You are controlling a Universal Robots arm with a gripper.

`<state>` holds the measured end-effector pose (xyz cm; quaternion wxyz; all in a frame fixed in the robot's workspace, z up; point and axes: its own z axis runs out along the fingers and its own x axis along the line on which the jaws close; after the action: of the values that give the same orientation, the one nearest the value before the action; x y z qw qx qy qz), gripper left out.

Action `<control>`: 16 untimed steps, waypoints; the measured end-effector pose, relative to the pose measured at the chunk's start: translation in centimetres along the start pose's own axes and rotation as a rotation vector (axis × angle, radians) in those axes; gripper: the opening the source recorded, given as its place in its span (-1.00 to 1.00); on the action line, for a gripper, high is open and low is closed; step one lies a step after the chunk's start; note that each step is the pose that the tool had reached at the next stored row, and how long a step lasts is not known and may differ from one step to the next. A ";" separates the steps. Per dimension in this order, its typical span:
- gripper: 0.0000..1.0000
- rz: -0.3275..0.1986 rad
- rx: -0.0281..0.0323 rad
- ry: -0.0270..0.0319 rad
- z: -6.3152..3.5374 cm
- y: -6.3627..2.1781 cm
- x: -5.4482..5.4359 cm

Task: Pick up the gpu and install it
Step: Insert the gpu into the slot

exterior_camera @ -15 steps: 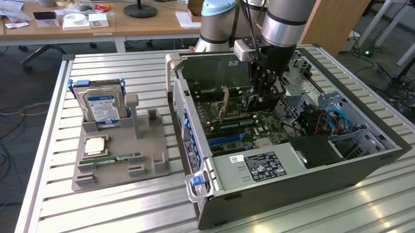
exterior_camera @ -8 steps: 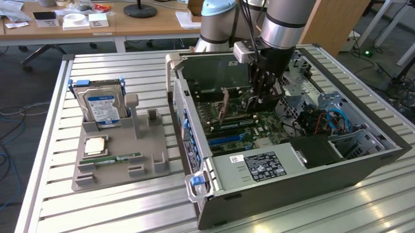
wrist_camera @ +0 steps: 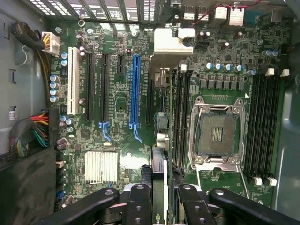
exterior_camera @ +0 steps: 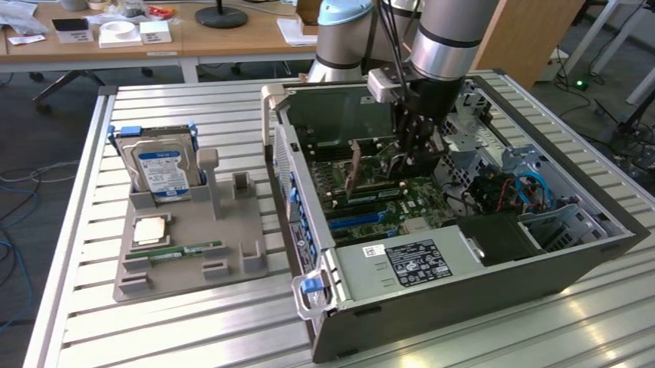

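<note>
In the wrist view the gpu (wrist_camera: 160,140) shows edge-on as a thin dark card with its silvery bracket (wrist_camera: 171,41) at the far end. My gripper (wrist_camera: 163,190) is shut on it, a black finger (wrist_camera: 139,199) on each side. The card hangs over the motherboard (wrist_camera: 117,136), between the blue slot (wrist_camera: 135,89) and the memory slots beside the processor socket (wrist_camera: 218,133). I cannot tell whether its edge touches a slot. In the exterior view my gripper (exterior_camera: 407,159) reaches down inside the open computer case (exterior_camera: 307,230), above the board.
A grey holder (exterior_camera: 184,257) on the exterior view's left carries a hard drive (exterior_camera: 161,165), a processor (exterior_camera: 152,228) and a green memory stick (exterior_camera: 189,251). In the case sit a power supply (exterior_camera: 401,261), a drive cage (exterior_camera: 481,153) and wire bundles (wrist_camera: 40,131).
</note>
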<state>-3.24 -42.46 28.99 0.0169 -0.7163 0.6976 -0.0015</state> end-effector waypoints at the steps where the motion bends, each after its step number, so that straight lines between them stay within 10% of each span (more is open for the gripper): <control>1: -0.47 0.000 0.0000 0.0002 0.06 0.02 0.0; 16: -0.47 0.000 0.0001 0.0009 0.42 0.53 0.0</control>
<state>-3.76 -42.46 28.55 0.0166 -0.7163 0.6976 -0.0018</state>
